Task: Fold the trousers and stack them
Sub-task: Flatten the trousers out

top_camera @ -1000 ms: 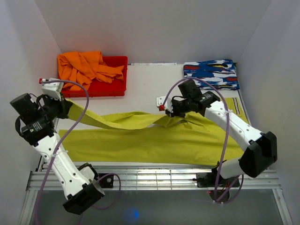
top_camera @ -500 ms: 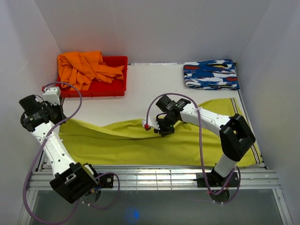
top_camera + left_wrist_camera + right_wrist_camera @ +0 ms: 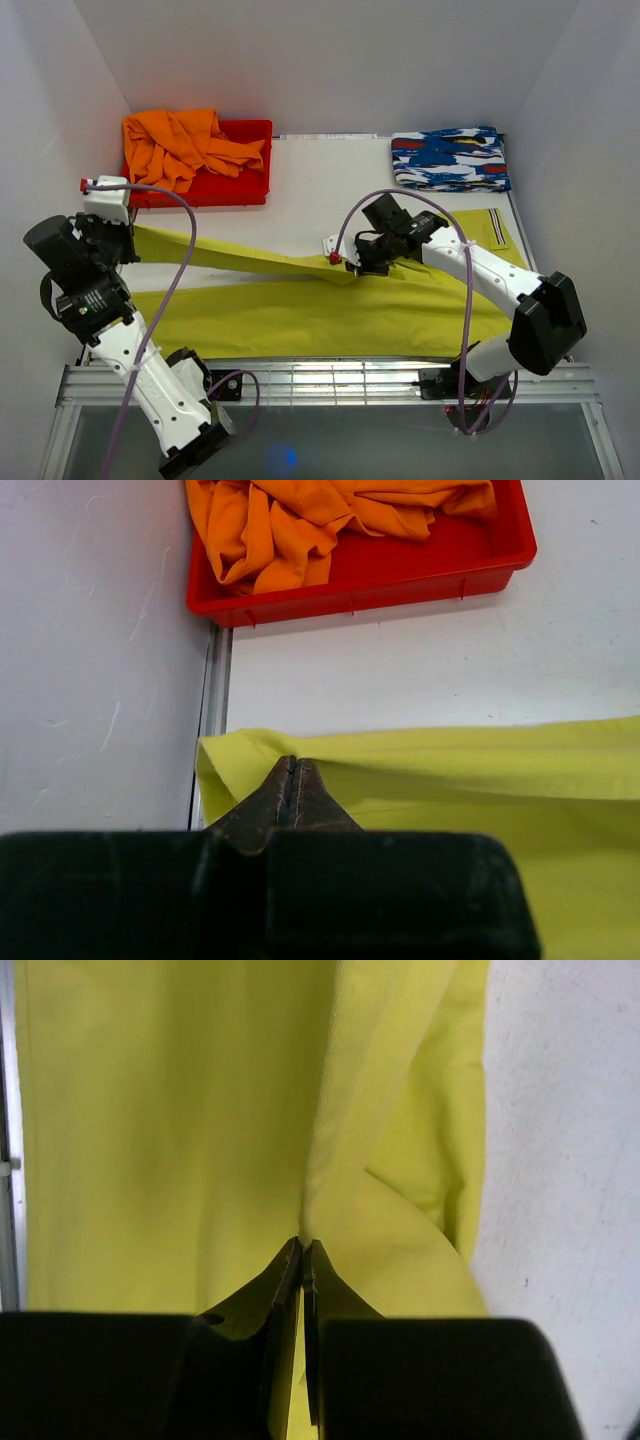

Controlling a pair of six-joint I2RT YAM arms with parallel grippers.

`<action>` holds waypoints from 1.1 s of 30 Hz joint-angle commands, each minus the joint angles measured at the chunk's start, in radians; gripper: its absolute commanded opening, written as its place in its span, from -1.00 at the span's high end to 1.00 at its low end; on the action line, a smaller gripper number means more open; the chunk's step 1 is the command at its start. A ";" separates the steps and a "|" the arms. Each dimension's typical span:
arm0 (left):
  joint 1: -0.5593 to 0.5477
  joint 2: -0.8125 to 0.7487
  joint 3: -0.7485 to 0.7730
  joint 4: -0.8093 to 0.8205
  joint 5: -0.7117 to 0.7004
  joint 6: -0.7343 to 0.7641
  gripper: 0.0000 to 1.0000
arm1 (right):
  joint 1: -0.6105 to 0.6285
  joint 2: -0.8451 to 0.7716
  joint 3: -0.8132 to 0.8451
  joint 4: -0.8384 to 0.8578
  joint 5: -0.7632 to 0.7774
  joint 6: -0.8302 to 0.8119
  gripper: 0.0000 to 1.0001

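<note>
The bright yellow-green trousers lie lengthwise across the table, their striped waistband at the right. One leg lies flat near the front. The other leg is lifted and runs as a taut band from my left gripper to my right gripper. In the left wrist view my left gripper is shut on the leg's end of the trousers. Seen from the right wrist, my right gripper is shut on a pinched fold of the trousers near their middle.
A red tray holding an orange garment stands at the back left, close behind my left gripper. A folded blue, white and red patterned cloth lies at the back right. White walls close in both sides; a metal rail edges the front.
The lifted leg, slack and sagging onto the table half a second ago, is now stretched tight between the grippers. My right gripper has shifted slightly right; both stay shut on the cloth.
</note>
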 commanded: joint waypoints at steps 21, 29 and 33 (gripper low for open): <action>0.003 0.637 0.020 0.345 -0.129 -0.397 1.00 | -0.134 0.840 0.953 0.207 0.242 0.230 0.69; 0.003 0.831 0.072 0.356 -0.060 -0.431 1.00 | -0.252 0.563 0.638 0.209 0.281 0.294 -0.54; 0.000 0.788 0.054 0.342 -0.001 -0.380 1.00 | -0.352 0.425 0.451 0.144 0.253 0.213 -0.41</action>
